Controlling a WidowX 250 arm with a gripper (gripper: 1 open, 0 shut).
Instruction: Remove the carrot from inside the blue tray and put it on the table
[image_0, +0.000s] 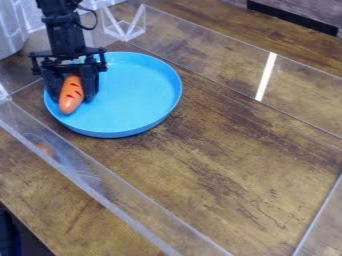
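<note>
Your black gripper (75, 84) is closed on the pointy orange carrot (71, 95), over the smooth, round blue tray (134, 92) on the shiny wood table (221, 150).

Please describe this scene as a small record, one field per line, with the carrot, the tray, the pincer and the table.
carrot: orange, between the fingers of the pincer, at the left side of the tray
tray: round, blue, low rim
pincer: black, closed on the carrot
table: brown wood, glossy
task state: carrot not yet on the table
</note>
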